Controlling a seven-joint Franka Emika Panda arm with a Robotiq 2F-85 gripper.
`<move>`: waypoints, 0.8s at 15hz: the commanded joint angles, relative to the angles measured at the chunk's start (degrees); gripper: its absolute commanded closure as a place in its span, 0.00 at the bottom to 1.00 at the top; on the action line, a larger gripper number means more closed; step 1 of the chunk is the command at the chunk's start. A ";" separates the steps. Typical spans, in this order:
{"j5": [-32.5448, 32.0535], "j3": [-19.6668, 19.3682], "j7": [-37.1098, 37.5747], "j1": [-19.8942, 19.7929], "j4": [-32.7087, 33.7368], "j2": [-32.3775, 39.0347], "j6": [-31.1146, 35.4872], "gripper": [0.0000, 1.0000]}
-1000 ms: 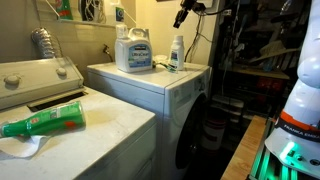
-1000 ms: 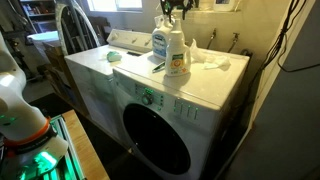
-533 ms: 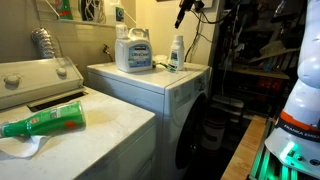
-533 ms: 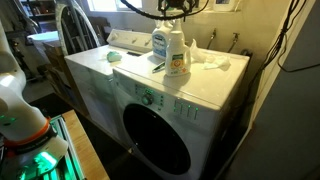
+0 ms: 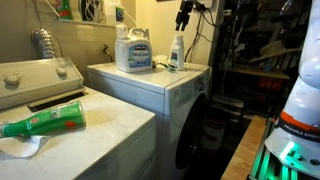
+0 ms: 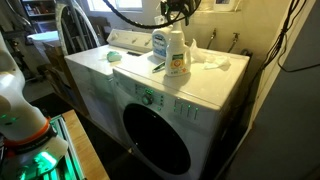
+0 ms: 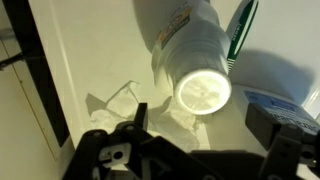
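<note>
My gripper hangs high over the back of the front-loading machine and is open, with nothing between its jaws. Directly below it stands a small white-capped bottle with an orange label. In the wrist view the bottle's round white cap faces up, just ahead of my gripper, with one dark fingertip to each side of it. My gripper stands apart from the bottle, well above it.
A large detergent jug stands beside the small bottle. Crumpled white paper lies on the machine's top behind them. A green bottle lies on the neighbouring top-loading washer. Dark shelving stands close to the machine.
The jaws have gone from mostly open to wide open. The gripper has stayed high over the small bottle, which has not moved.
</note>
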 commanded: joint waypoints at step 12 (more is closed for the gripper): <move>-1.79 1.30 19.30 0.04 2.27 1.92 -5.49 0.00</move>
